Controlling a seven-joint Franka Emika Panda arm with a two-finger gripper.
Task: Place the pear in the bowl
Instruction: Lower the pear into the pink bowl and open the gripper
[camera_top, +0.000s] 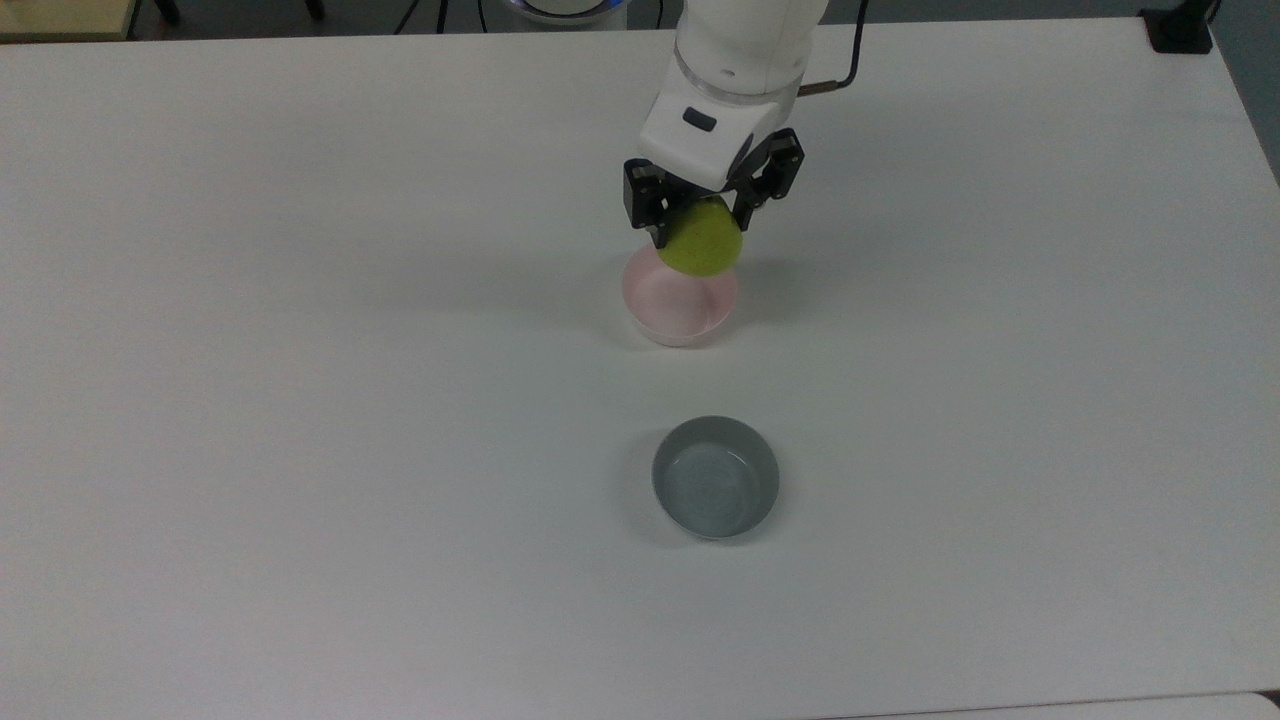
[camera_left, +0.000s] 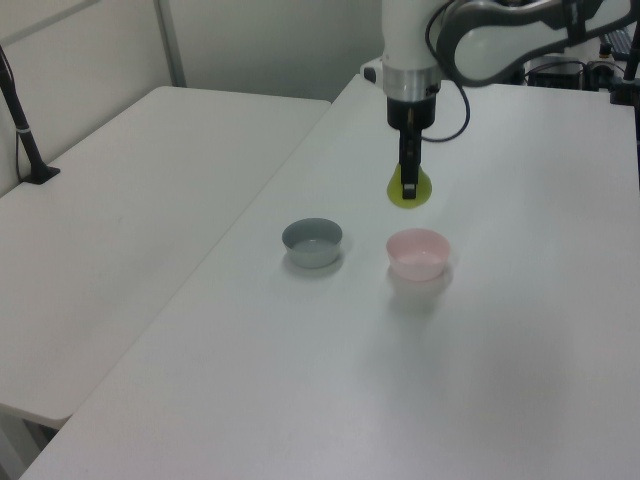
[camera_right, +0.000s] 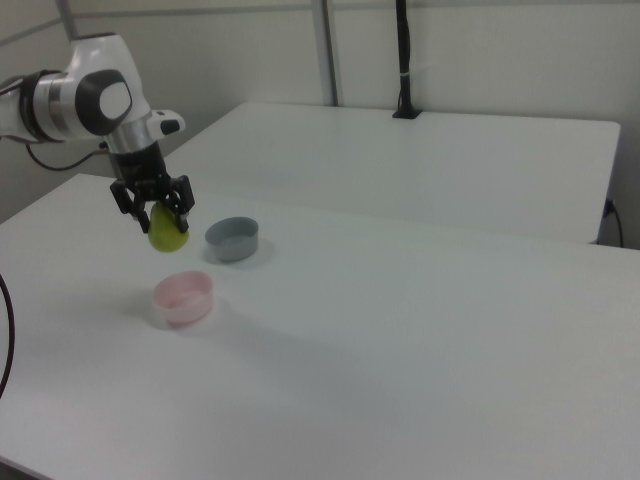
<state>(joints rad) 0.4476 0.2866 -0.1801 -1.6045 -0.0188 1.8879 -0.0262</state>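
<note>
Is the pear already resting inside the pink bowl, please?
No, the gripper holds the pear in the air above the pink bowl.

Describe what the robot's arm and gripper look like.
The arm is glossy white with rounded segments; the right view shows a dark grey round cap on a joint. A thin black cable loops off near the wrist. The wrist housing is a white block with a small dark oval mark. The gripper is black, with two short fingers.
</note>
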